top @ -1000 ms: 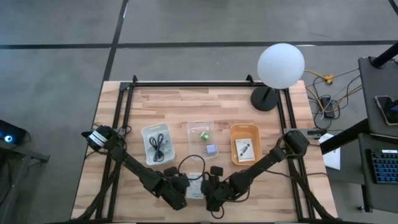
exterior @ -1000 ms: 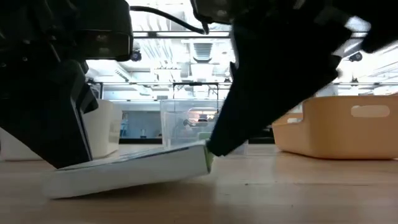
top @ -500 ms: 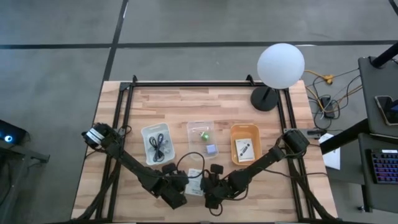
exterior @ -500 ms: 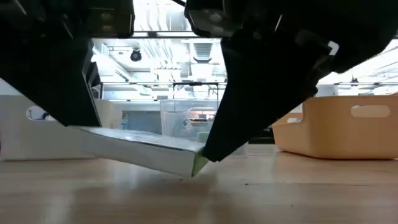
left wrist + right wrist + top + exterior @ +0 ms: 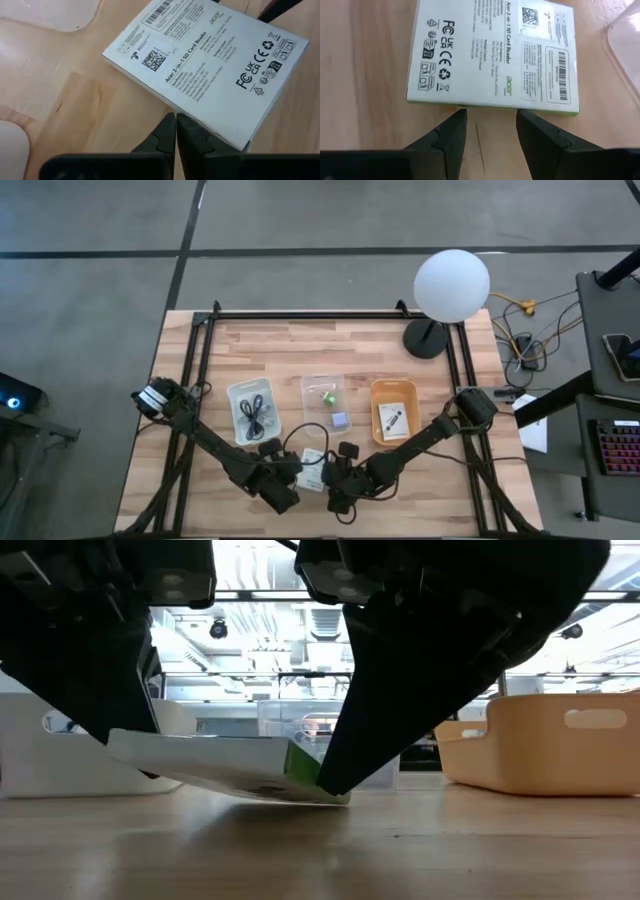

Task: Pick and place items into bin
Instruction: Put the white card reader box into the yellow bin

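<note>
Two grippers meeting at the table's near middle. Left gripper (image 5: 175, 131) shut against the white SD card reader box (image 5: 210, 62) (raised, tilted). Right gripper (image 5: 489, 131) spread at its opposite edge.

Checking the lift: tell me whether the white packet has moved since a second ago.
Yes. In the low view the packet has risen: its left end, then near the table, now hangs above it, level with the orange bin.

Packet's (image 5: 215, 762) near edge hidden by arms.
</note>
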Robot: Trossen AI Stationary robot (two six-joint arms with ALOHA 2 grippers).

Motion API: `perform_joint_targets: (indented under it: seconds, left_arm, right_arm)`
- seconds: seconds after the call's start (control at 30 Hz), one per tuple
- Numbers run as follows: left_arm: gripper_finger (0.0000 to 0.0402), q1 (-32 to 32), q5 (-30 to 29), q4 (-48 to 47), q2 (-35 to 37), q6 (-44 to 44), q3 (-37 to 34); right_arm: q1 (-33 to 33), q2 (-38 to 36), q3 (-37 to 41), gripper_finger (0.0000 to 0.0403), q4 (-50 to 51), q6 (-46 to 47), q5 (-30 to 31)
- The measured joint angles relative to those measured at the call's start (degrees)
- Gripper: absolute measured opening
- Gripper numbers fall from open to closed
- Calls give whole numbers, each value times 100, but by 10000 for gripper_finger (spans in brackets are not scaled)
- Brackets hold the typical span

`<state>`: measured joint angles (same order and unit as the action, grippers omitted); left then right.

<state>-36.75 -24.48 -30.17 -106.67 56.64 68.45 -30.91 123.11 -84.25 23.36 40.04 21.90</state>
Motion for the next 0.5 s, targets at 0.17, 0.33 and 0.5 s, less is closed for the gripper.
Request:
perform_joint_targets:
  seconds: [0.17,0.33,0.5]
  left_arm:
    - [0,4,309,-10,0,-19,44]
    - [0,-9,383,-9,0,-195,236]
    - [0,25,10,-28,-4,-222,223]
  right_arm:
    - [-8,-4,0,162,40,-14,-99]
    - [-16,-4,0,159,298,-4,-122]
    - [-42,-4,0,162,458,6,-133]
